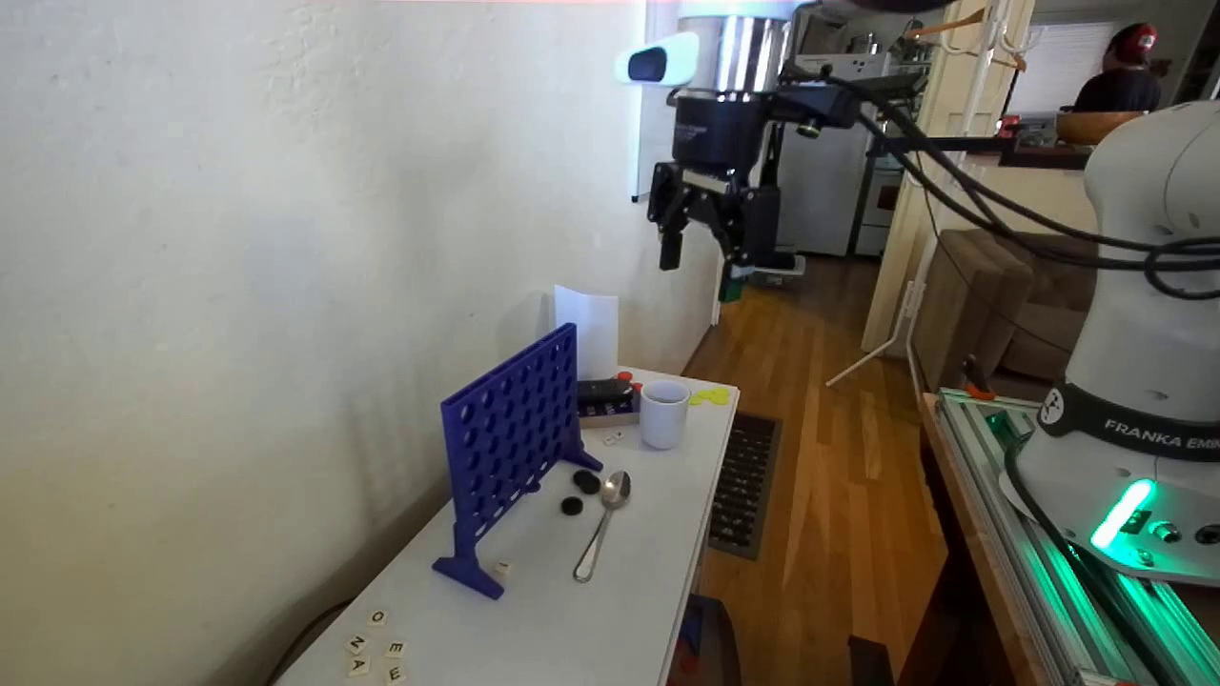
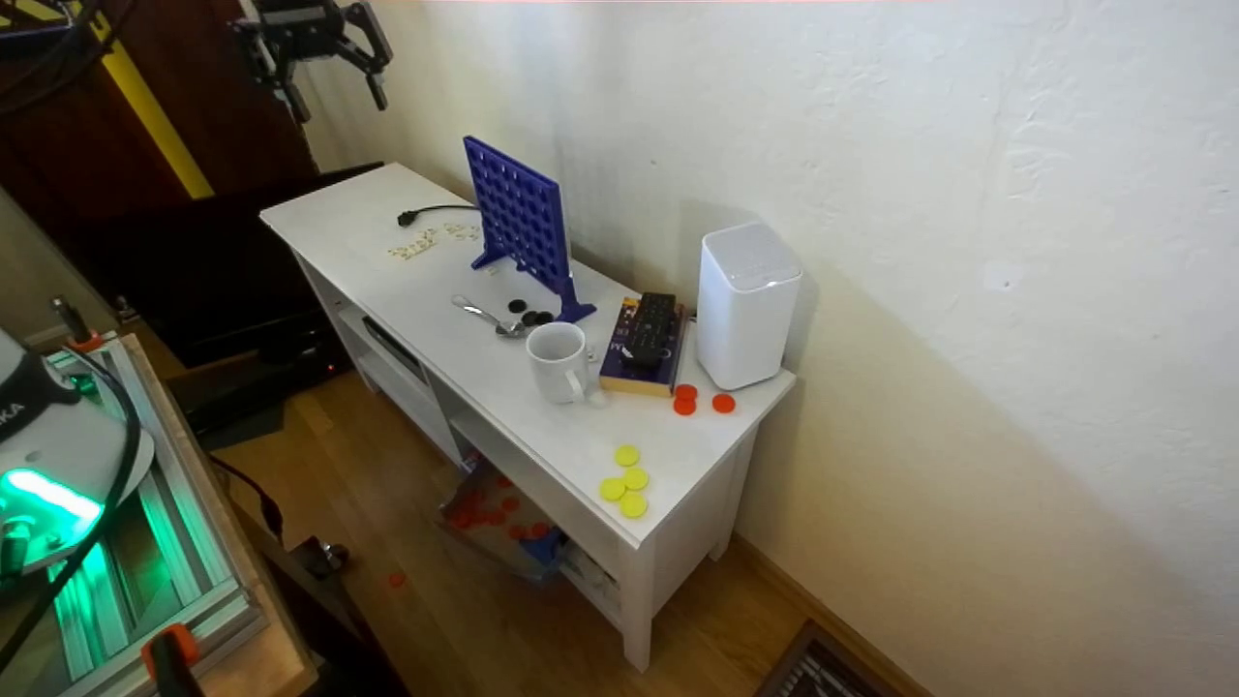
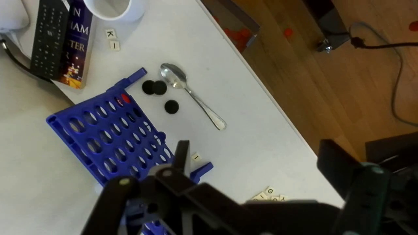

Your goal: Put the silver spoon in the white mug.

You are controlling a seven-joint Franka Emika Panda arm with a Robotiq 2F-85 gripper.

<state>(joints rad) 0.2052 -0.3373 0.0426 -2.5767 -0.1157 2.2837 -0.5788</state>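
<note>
In an exterior view, the green lamp (image 1: 1122, 514) glares overexposed toward four o'clock, tinting the metal rails (image 1: 1039, 562), and soft shadows dim the wall (image 1: 315, 257) between eight and ten. In the wrist view, the dark gripper (image 3: 256, 153) is blurred between four and seven o'clock.

One table (image 2: 377, 276) is carrying one silver spoon (image 3: 178, 81), one white mug (image 1: 661, 419), one blue game board (image 2: 518, 215), one book (image 3: 77, 47), one black remote (image 3: 50, 39) and one white boxy object (image 2: 745, 315). Three black discs (image 3: 171, 106), four yellow discs (image 2: 635, 478) and three red discs (image 2: 684, 407) are lying loose on top; letter tiles (image 3: 115, 45) are crowding past counting. Two fingers (image 1: 671, 250) are showing.
</note>
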